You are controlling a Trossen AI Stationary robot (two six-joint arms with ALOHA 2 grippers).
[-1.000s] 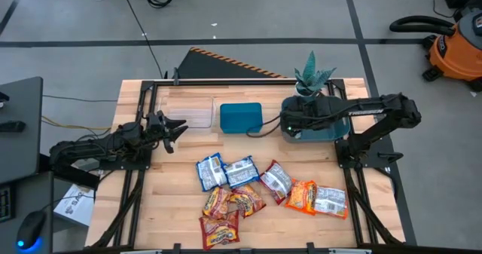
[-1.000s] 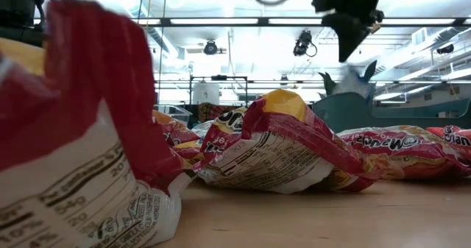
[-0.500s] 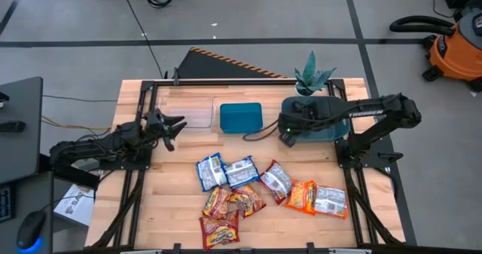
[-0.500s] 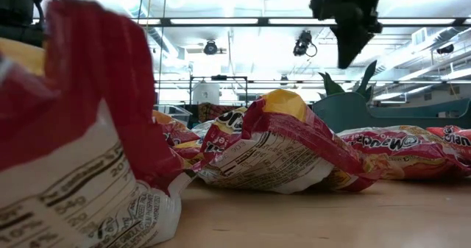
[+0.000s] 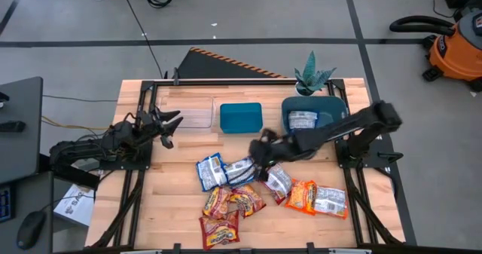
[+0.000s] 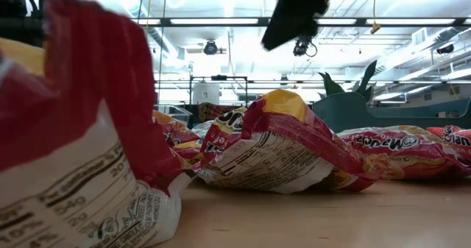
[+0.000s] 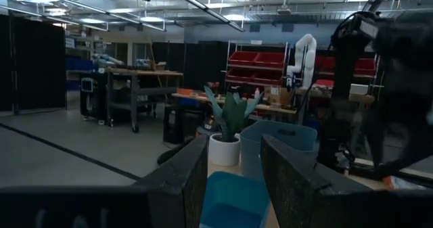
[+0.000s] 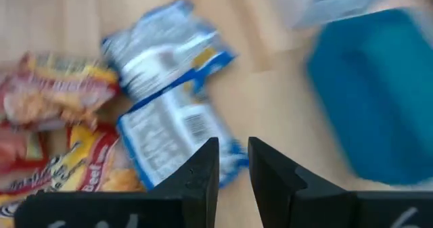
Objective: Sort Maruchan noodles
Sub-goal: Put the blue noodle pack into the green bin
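Note:
Several Maruchan packets lie flat in a loose heap on the wooden table: two blue-and-white ones, a red-and-white one, an orange one and red-and-yellow ones. One blue-and-white packet lies in the right teal bin. My right gripper hangs open and empty above the table, just right of the blue-and-white packets. My left gripper waits open and empty at the table's left, by the clear bin.
A second teal bin stands at the far middle, with a potted plant behind the right bin. In the low view, red-and-yellow packets fill the foreground. Bare wood lies between the bins and the heap.
My right gripper has swung from above the right teal bin toward the table's left and near edge, and now hangs over the blue-and-white packets in the heap. With the arm gone, a blue-and-white packet shows lying in that bin.

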